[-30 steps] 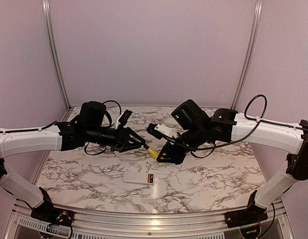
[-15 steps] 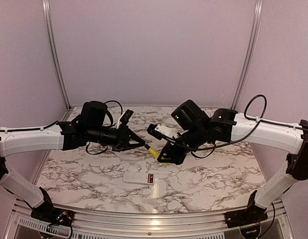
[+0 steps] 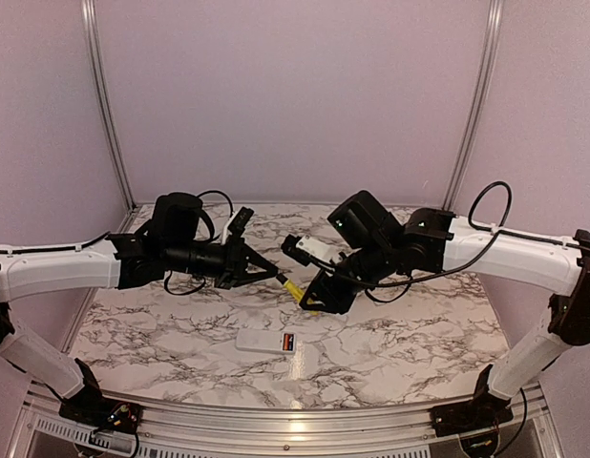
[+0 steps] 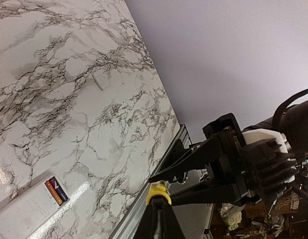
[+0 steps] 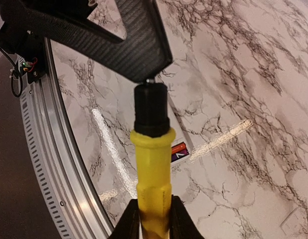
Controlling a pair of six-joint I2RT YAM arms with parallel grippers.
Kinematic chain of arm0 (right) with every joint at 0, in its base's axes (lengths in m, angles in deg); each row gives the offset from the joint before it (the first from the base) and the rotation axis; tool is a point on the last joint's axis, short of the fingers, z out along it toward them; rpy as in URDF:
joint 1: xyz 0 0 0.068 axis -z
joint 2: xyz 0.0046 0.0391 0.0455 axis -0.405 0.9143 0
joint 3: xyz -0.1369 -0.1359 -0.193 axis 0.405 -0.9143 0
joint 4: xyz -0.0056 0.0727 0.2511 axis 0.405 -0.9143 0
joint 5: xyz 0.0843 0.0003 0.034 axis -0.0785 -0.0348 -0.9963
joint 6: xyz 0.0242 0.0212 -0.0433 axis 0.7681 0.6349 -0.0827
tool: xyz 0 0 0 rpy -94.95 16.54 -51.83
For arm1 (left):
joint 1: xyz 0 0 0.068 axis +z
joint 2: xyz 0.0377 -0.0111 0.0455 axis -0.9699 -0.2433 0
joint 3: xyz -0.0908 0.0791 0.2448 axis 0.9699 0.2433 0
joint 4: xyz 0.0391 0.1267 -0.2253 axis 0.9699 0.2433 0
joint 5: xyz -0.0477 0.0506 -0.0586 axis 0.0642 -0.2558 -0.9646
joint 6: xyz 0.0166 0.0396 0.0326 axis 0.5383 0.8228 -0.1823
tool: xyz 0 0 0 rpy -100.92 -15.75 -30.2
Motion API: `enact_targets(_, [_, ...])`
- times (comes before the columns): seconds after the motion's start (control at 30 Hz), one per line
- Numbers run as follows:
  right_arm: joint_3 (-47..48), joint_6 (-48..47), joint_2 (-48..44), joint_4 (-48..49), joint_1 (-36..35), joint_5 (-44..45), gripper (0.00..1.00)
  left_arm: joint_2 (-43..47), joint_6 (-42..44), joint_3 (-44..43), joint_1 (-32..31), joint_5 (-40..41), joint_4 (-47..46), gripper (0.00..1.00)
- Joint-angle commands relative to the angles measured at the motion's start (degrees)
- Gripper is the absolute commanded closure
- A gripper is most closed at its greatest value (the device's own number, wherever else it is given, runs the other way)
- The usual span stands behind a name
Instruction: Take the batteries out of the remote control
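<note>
L gripper [image 3: 272,275] jaws came together in last sec, at black tip of yellow stick [image 5: 151,164]; R gripper [image 3: 313,301] clamps stick. Batts [image 3: 288,342] still in remote [image 3: 262,342], so unloading prob not begun.

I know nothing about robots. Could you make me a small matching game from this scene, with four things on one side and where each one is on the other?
Things:
1. remote control
2. batteries
3. yellow stick
4. left gripper

Places:
A. held up in the air
B. closed on the stick's black tip
C. lying flat on the table
D. inside the remote's end bay

Pairs: 1-C, 2-D, 3-A, 4-B
</note>
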Motion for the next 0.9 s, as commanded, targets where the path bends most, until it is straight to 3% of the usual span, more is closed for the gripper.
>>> enact_targets(0.0, [2.17, 2.53, -0.75, 2.21, -0.37, 1.33, 0.70, 2.22, 0.25, 0.99, 0.36, 0.88, -1.81, 1.00])
enact_targets(0.43, [4.43, 6.47, -2.29, 4.00, 0.34, 5.50, 0.02, 5.00, 1.52, 1.13, 0.52, 3.43, -1.68, 1.00])
enact_targets(0.87, [3.19, 16.80, -9.18, 11.77, 10.61, -2.00, 0.01, 8.42, 2.69, 0.20, 0.89, 6.41, -4.50, 1.00])
